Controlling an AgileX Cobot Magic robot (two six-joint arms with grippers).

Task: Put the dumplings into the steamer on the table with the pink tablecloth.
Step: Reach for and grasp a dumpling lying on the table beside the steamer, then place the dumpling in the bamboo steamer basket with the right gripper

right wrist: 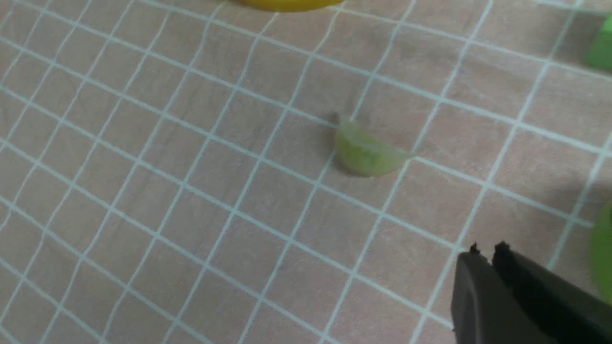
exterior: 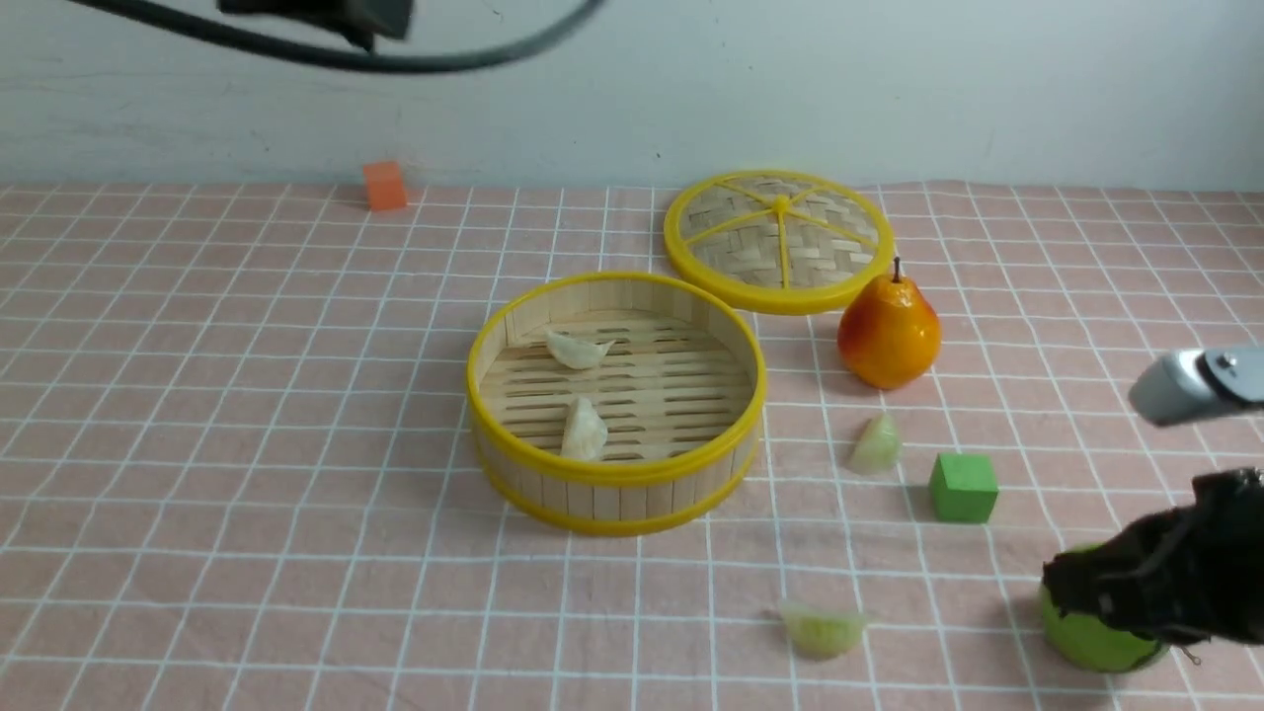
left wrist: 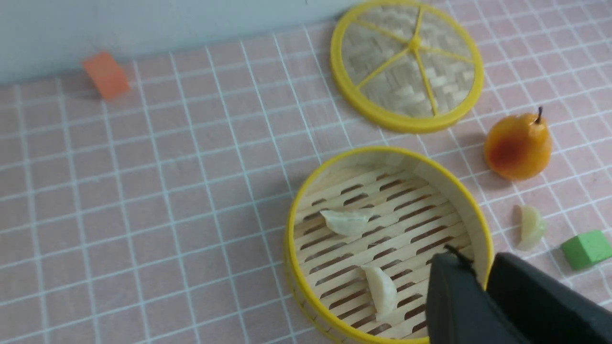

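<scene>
- While the rear cream dumpling (exterior: 578, 349) and the front cream dumpling (exterior: 584, 431) are lying on the slatted floor of the steamer (exterior: 592, 499) at the centre of the front view, two more are waiting outside it on the pink tablecloth (exterior: 247, 395).
- One, the upper green dumpling (exterior: 876, 444), is sitting right of centre, between the pear (exterior: 889, 331) and the green cube (exterior: 963, 486). The lower green dumpling (exterior: 823, 629) is lying near the bottom edge, right of centre and well apart from the basket.
- Each piece is looking small, light and smooth-skinned, probably a little springy, so it is likely to be squirting out of a careless pinch. The plump belly, with a finger on each flat side of the pleated ridge, is looking like the safest hold. The tapered ends are offering little to grip.
- At lower right in the front view, the right gripper (right wrist: 487, 248) is hovering over a round green fruit (exterior: 1086, 637), near the lower green dumpling but not touching it. Its fingers are sitting almost pressed together with only a slit between, pinching nothing. They are going to need spreading before any descent.
- High over the table, the left gripper (left wrist: 478, 267) is hanging above the steamer's rim. Its fingers are likewise drawn close together, with nothing between them.
</scene>
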